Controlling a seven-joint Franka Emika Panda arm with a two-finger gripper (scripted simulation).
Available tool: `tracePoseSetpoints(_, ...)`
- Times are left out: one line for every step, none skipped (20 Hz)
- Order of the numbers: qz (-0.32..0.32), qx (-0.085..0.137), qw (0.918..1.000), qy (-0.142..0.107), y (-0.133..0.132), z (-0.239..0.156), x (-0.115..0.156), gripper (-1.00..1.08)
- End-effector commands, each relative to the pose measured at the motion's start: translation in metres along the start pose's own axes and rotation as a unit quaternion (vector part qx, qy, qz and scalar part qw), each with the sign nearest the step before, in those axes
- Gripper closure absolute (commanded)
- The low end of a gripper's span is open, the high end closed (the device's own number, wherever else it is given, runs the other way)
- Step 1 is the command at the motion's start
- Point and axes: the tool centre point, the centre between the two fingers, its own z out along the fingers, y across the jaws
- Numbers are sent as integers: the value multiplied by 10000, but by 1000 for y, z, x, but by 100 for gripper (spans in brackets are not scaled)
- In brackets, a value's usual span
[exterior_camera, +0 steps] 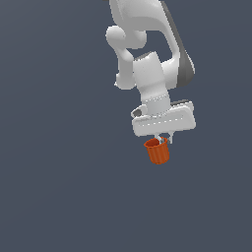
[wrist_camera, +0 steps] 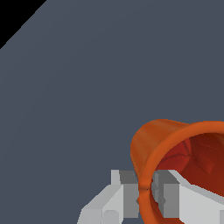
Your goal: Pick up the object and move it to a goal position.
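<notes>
The object is a small orange-red tapered cup (exterior_camera: 158,151) with faint ribs and a rim. It hangs just under my white gripper (exterior_camera: 164,137) in the exterior view. In the wrist view the cup (wrist_camera: 153,140) fills the corner, its open mouth toward the camera. My fingers (wrist_camera: 124,188) pinch the cup's rim, one outside the wall and one inside. The gripper is shut on the rim. No goal marker shows in either view.
The white arm (exterior_camera: 147,49) comes down from the top of the exterior view. A plain dark grey-blue surface (exterior_camera: 59,172) lies behind and around everything. A black corner (wrist_camera: 13,13) shows in the wrist view.
</notes>
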Motion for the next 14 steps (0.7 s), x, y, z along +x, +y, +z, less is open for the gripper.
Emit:
tracePoseSetpoints(-73, 142, 9998, 133, -9, -6, 7, 108)
tracePoseSetpoints(-99, 194, 9996, 178, -12, -8, 9, 108)
tracePoseSetpoints(-124, 245, 9994, 222, -15, -10, 11, 108)
tracePoseSetpoints(-149, 296, 9991, 265, -18, -12, 13, 108)
tracePoseSetpoints(-174, 346, 9988, 309, -21, -15, 15, 108)
tracePoseSetpoints(-199, 396, 9984, 352, -24, -17, 17, 108)
tracePoseSetpoints(-223, 446, 9980, 395, -27, -19, 19, 108)
tracePoseSetpoints(-248, 497, 9975, 438, -29, -21, 21, 108)
tracePoseSetpoints(-272, 547, 9970, 481, -32, -24, 23, 108)
tracePoseSetpoints(-297, 599, 9964, 525, -35, -26, 25, 108)
tracePoseSetpoints(-322, 650, 9957, 569, -38, -29, 27, 108)
tracePoseSetpoints(-347, 703, 9950, 614, -41, -31, 29, 108)
tracePoseSetpoints(-373, 757, 9942, 660, -44, -34, 31, 108)
tracePoseSetpoints(-399, 811, 9934, 706, -47, -37, 32, 108)
